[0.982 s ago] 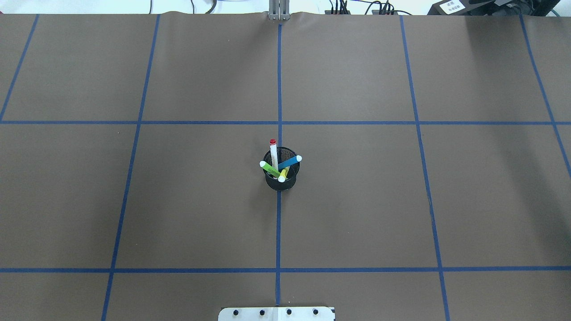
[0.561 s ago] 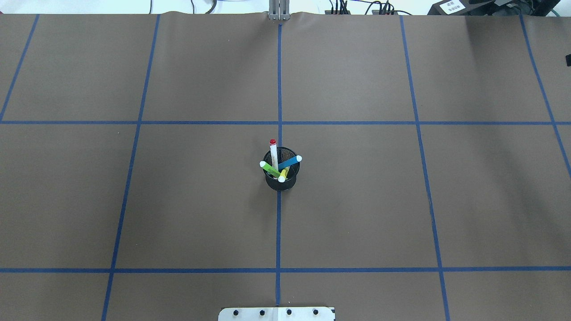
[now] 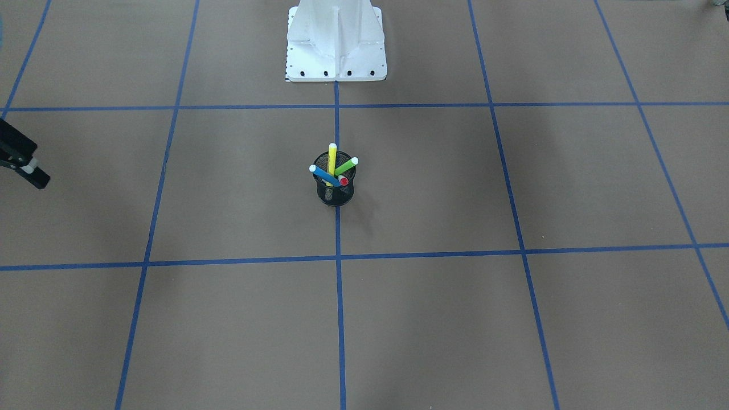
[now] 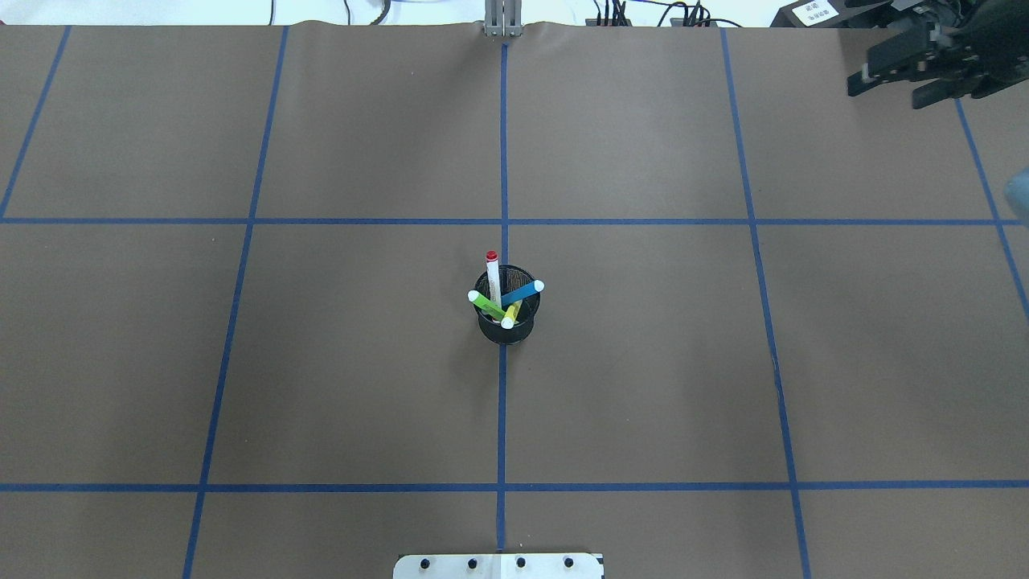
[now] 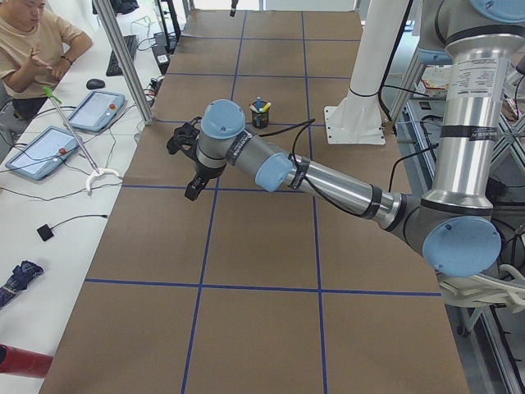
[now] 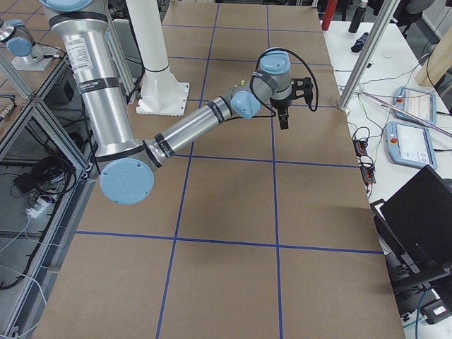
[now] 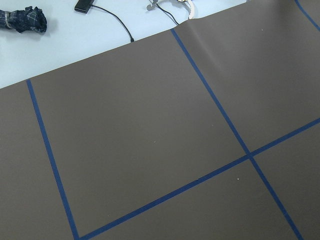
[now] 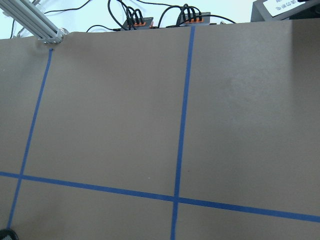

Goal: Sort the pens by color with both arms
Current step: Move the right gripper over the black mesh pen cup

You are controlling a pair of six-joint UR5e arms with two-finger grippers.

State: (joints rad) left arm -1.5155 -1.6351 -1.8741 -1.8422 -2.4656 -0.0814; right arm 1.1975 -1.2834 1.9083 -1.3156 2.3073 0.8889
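A black mesh cup (image 4: 506,326) stands at the table's centre on a blue tape line, between two crossings. It holds all the pens: white with a red end (image 4: 493,275), blue (image 4: 524,291), light green (image 4: 484,302) and yellow (image 4: 510,316). The cup (image 3: 334,192) also shows in the front view. My right gripper (image 4: 888,92) hovers at the far right corner, far from the cup, open and empty. It also shows at the left edge of the front view (image 3: 25,168). My left gripper (image 5: 184,168) shows only in the exterior left view, above the table's far left; it is open.
The white mounting base (image 3: 336,51) stands at the robot's side of the table. An operator (image 5: 33,49) sits beyond the far edge beside tablets (image 5: 49,148) and an aluminium post (image 5: 123,66). Cables and plugs (image 8: 137,20) lie along the far edge.
My right gripper has come into the overhead view at the top right, moving in from the right edge. The cup and pens have not moved.
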